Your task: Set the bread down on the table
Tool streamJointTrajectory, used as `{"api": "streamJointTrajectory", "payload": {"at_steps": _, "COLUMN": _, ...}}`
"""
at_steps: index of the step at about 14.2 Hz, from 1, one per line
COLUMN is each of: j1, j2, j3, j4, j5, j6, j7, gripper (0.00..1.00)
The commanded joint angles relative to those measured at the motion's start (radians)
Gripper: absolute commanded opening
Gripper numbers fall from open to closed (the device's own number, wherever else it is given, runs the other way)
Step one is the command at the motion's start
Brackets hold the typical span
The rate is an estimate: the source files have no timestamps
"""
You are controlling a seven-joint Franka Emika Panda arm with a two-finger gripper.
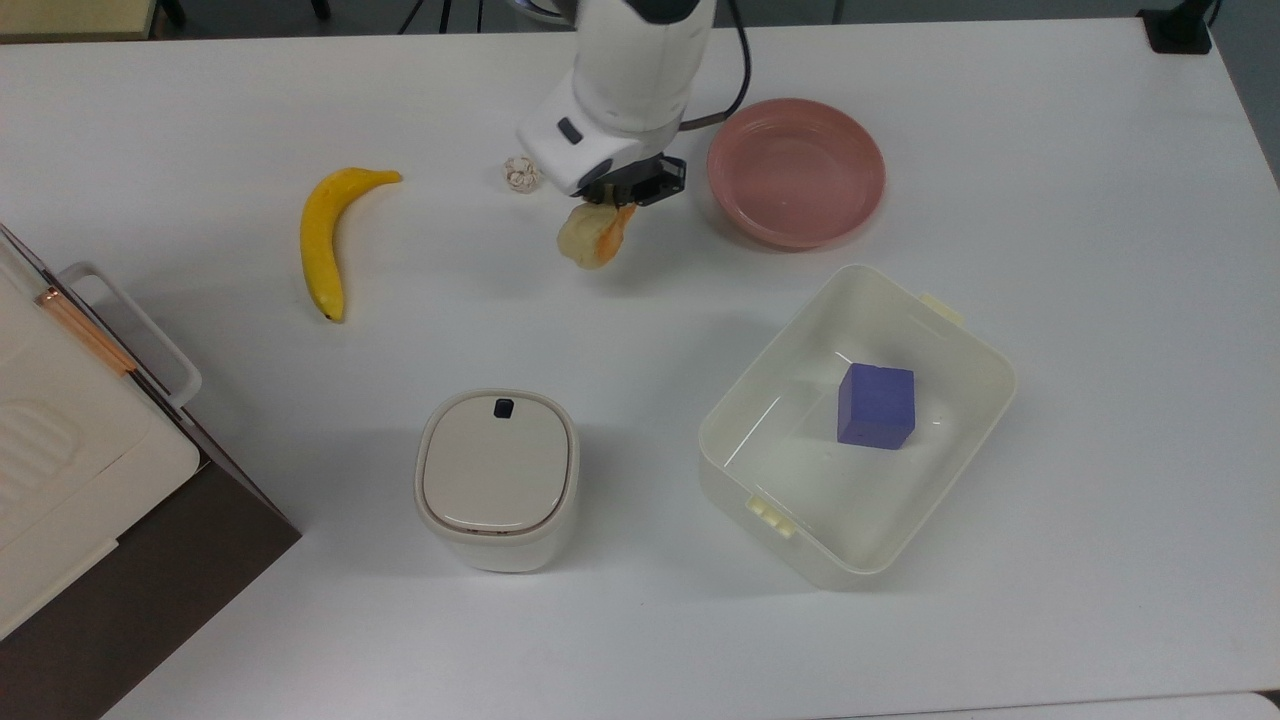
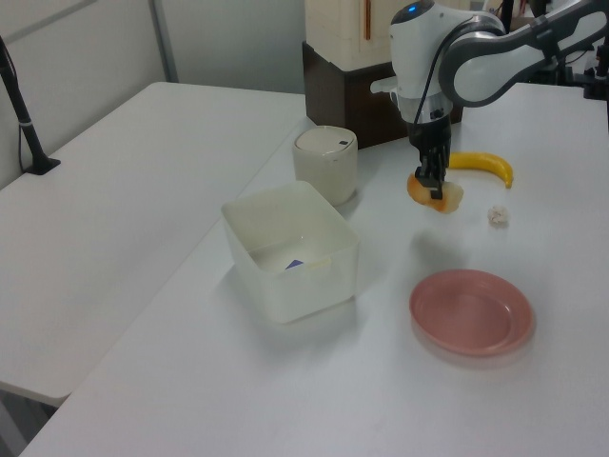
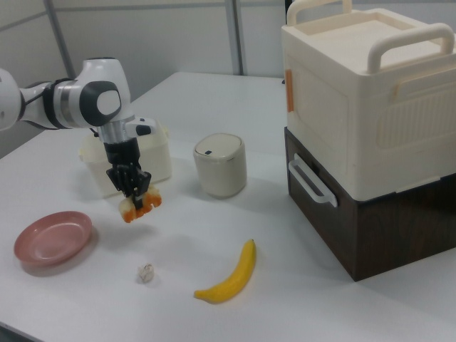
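Observation:
The bread (image 1: 590, 240) (image 2: 436, 193) (image 3: 137, 205), a pale cream loaf with an orange-browned side, hangs in the air above the white table (image 1: 620, 340) (image 2: 447, 400) (image 3: 214, 242). My gripper (image 1: 612, 205) (image 2: 434, 186) (image 3: 134, 192) is shut on the loaf's upper end. In the top view the bread is left of the empty pink plate (image 1: 796, 172) (image 2: 471, 311) (image 3: 53, 239) and right of the yellow banana (image 1: 325, 235) (image 2: 482, 167) (image 3: 231, 274).
A small crumpled clear object (image 1: 521, 174) (image 2: 496, 216) (image 3: 144, 273) lies by the gripper. A cream lidded bin (image 1: 497, 479) (image 2: 324, 163) (image 3: 220, 164) and a white tub (image 1: 857, 423) (image 2: 290, 249) with a purple cube (image 1: 876, 405) stand nearer the top view's bottom. A cream-and-brown cabinet (image 1: 80, 470) (image 3: 367, 128) is on the top view's left.

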Motion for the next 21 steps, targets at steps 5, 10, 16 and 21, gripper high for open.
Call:
{"api": "streamJointTrajectory", "payload": {"at_steps": 5, "j1": 0.014, "j2": 0.005, "j3": -0.017, "j4": 0.025, "j5": -0.016, "j6": 0.011, "j7": -0.007, "gripper": 1.00}}
{"api": "streamJointTrajectory", "payload": {"at_steps": 10, "j1": 0.009, "j2": -0.014, "j3": -0.057, "j4": 0.134, "j5": -0.013, "j6": -0.047, "j7": -0.016, "gripper": 1.00}}
{"api": "streamJointTrajectory", "payload": {"at_steps": 16, "j1": -0.018, "j2": -0.080, "j3": -0.128, "j4": 0.353, "j5": 0.005, "j6": -0.274, "j7": -0.125, "gripper": 1.00}}
{"api": "streamJointTrajectory", "payload": {"at_steps": 21, "j1": -0.038, "j2": -0.182, "j3": -0.204, "j4": 0.351, "j5": 0.063, "j6": -0.289, "j7": -0.196, "gripper": 1.00}}
